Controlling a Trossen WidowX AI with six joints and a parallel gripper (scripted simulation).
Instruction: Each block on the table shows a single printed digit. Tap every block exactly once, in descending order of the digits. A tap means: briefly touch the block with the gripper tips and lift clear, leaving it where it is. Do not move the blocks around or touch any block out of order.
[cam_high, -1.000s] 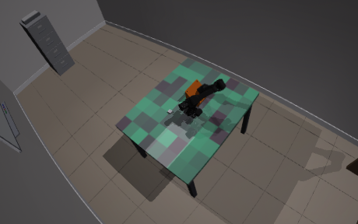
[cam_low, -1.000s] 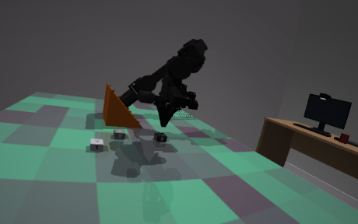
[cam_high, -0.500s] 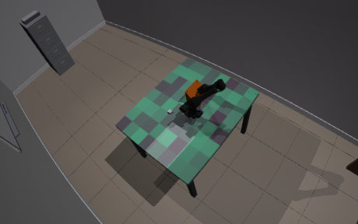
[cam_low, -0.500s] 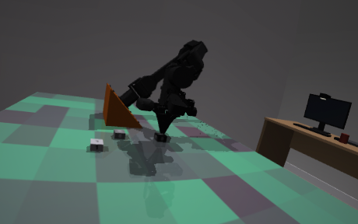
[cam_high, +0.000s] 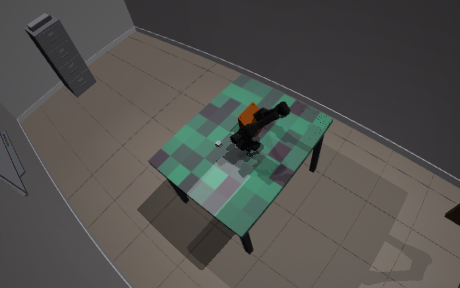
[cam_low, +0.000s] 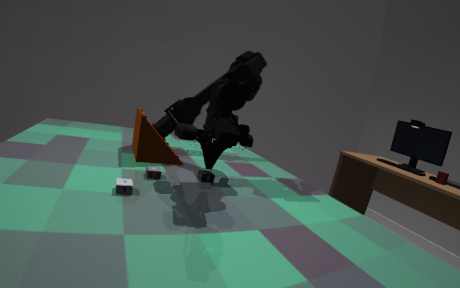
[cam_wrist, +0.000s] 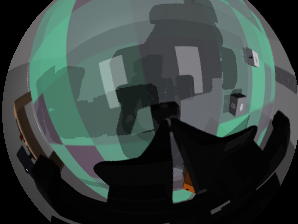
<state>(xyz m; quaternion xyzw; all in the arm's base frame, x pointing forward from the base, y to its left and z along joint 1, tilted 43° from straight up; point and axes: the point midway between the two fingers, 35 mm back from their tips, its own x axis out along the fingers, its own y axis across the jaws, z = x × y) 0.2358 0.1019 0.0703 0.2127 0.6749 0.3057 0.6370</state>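
My gripper (cam_low: 210, 167) (cam_wrist: 168, 123) is shut, its tips together and pointing down right at the top of a dark block (cam_low: 206, 176) (cam_wrist: 166, 106). Whether they touch it I cannot tell. The block lies in the arm's shadow and its digit is not readable. A grey block (cam_low: 153, 173) (cam_wrist: 238, 104) sits to the left of it in the exterior view, with small marks too unclear to read. A white block (cam_high: 218, 143) (cam_low: 124, 187) (cam_wrist: 252, 57) lies farther left there; its front shows a narrow upright mark like a 1.
An orange wedge-shaped block (cam_high: 250, 116) (cam_low: 150, 145) (cam_wrist: 188, 183) stands beside the arm, behind the grey block in the exterior view. The blocks are on a green and purple checkered table (cam_high: 215, 176) (cam_low: 165, 255). A wooden desk (cam_low: 367, 172) with a monitor stands apart from it.
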